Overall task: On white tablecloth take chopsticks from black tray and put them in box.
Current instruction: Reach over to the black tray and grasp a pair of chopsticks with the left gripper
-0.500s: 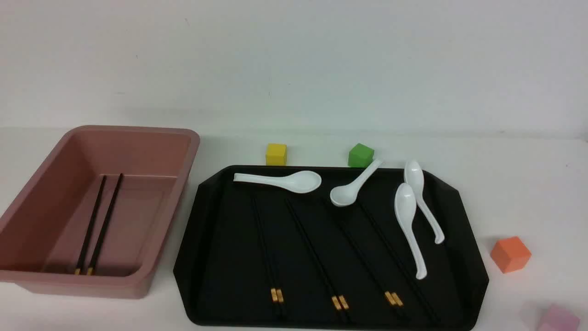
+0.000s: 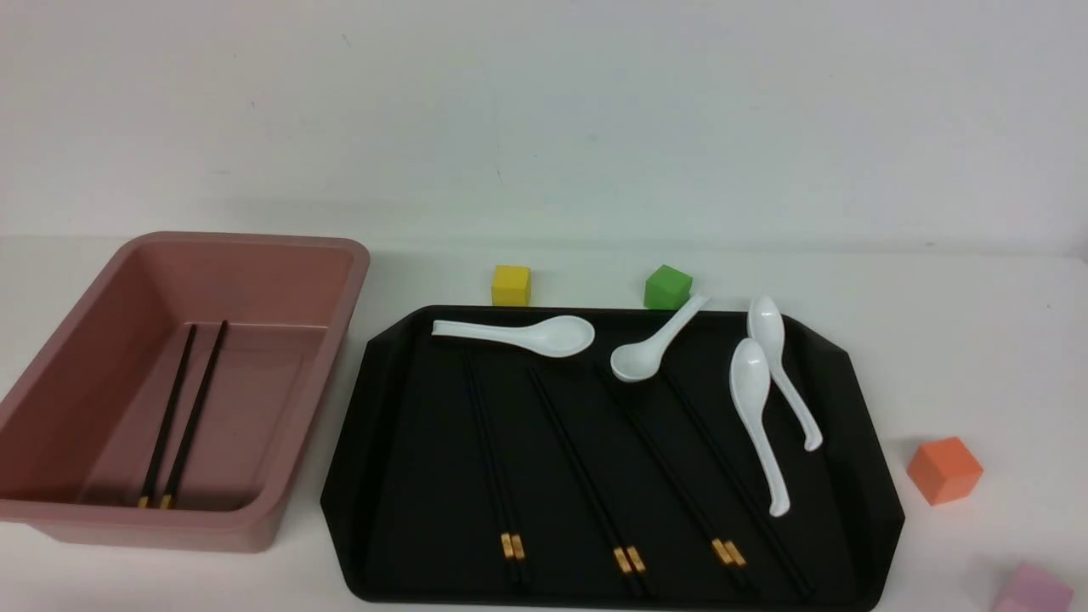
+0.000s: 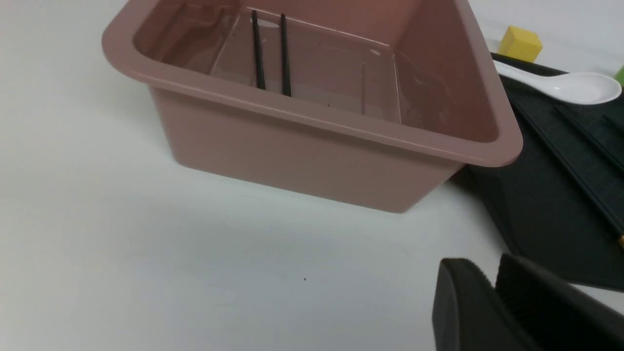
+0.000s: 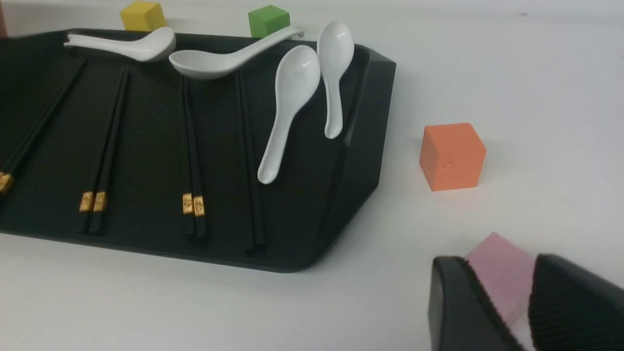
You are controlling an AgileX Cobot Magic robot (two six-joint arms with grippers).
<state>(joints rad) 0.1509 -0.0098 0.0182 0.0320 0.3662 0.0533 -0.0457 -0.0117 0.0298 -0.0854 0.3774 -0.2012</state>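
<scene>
On the white tablecloth (image 2: 977, 340), the pink-brown box (image 2: 255, 242) stands on the left with one pair of black chopsticks (image 2: 183, 408) inside, also seen in the left wrist view (image 3: 270, 48). The black tray (image 2: 374, 442) holds several more pairs of gold-banded chopsticks (image 2: 582, 476), which also show in the right wrist view (image 4: 192, 146). Neither gripper shows in the front view. My left gripper (image 3: 490, 273) is slightly open and empty, low over the cloth near the box's (image 3: 317, 161) near corner. My right gripper (image 4: 502, 263) is slightly open and empty, beside the tray's (image 4: 360, 161) right corner.
Several white spoons (image 2: 752, 408) lie across the tray's far and right parts, some over the chopstick tips. A yellow cube (image 2: 511, 285) and a green cube (image 2: 667, 287) sit behind the tray. An orange cube (image 2: 943, 469) and a pink cube (image 2: 1033, 588) sit to its right.
</scene>
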